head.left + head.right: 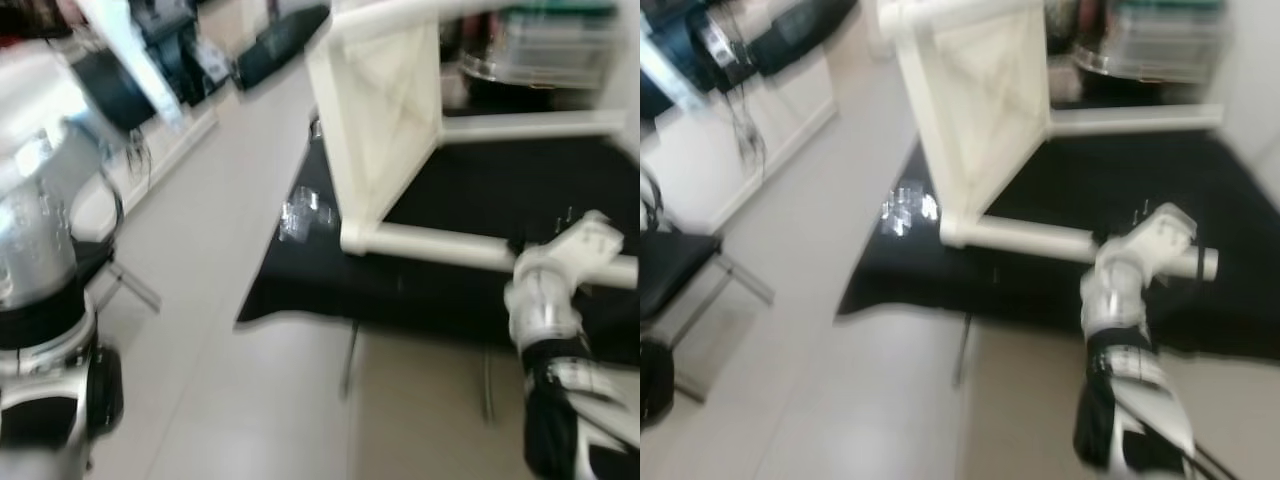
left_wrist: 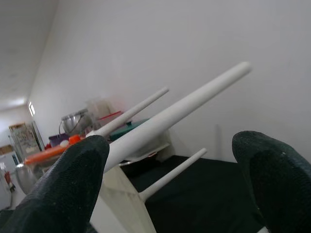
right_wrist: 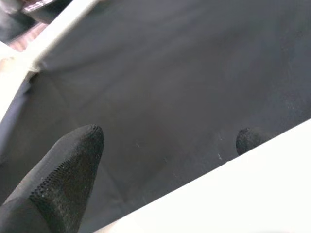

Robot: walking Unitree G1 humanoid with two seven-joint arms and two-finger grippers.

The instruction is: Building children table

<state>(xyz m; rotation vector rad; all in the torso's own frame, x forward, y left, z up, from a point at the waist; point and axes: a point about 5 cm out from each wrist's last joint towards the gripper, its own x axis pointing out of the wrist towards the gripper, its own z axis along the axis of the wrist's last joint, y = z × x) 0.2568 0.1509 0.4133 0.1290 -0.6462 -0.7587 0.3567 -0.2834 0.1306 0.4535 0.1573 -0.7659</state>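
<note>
A white children's table (image 1: 385, 120) lies on its side on a black-covered worktable (image 1: 480, 180), with its round legs (image 1: 440, 245) pointing right. My right arm (image 1: 548, 300) reaches up to the lowest leg. In the right wrist view my right gripper (image 3: 165, 141) is open over the black cloth, and a white leg (image 3: 233, 194) crosses in front of one fingertip (image 3: 248, 140). My left arm (image 1: 40, 250) is raised at the left. My left gripper (image 2: 170, 145) is open, with white legs (image 2: 180, 109) beyond its fingers. The head views are blurred.
Small clear bags of hardware (image 1: 305, 212) lie near the worktable's left edge. Metal pots and containers (image 1: 520, 50) stand behind the white table. A black chair (image 1: 670, 260) is on the pale floor to the left, with cables and dark gear (image 1: 770, 40) further back.
</note>
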